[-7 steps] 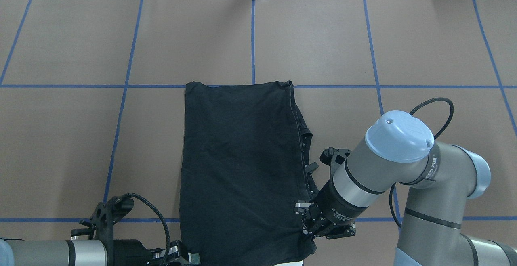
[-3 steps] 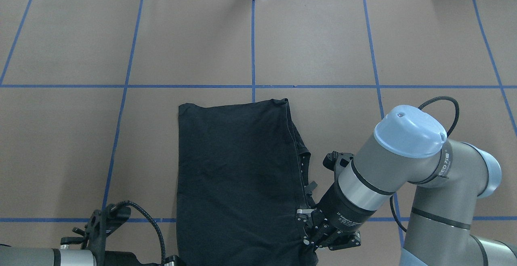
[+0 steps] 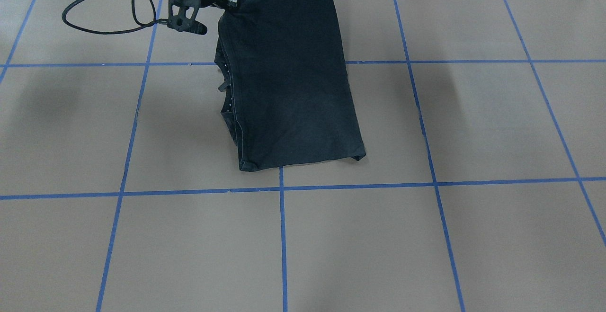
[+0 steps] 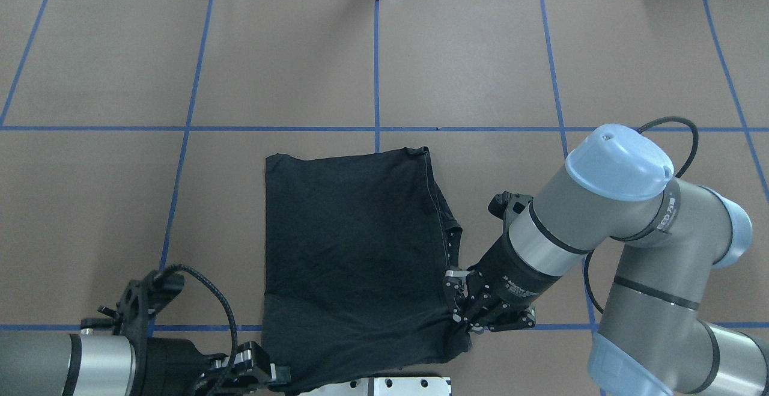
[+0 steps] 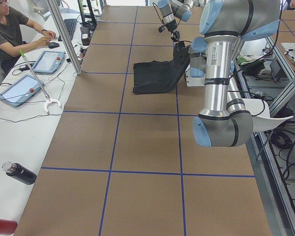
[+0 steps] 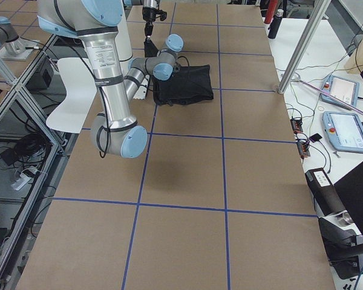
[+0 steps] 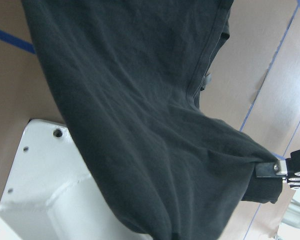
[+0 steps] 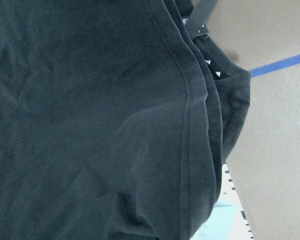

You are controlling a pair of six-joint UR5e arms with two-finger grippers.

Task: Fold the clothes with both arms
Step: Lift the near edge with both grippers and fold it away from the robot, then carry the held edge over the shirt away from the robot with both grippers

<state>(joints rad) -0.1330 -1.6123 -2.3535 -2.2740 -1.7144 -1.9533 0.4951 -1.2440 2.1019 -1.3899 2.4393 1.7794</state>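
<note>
The T-shirt (image 4: 354,252), folded into a long black strip, is lying by the middle of the table's (image 4: 120,204) robot-side edge, with its near end being held up off the surface. The left pincer (image 4: 273,375) is pinching one near corner and the right pincer (image 4: 459,312) is pinching the other. Within the last second the far hem has been dragged back off the blue tape line (image 4: 480,128) toward the robot, and it is now resting still. The held end is now being lifted higher. Carrying the raised end forward over the far half looks like the coming fold.
</note>
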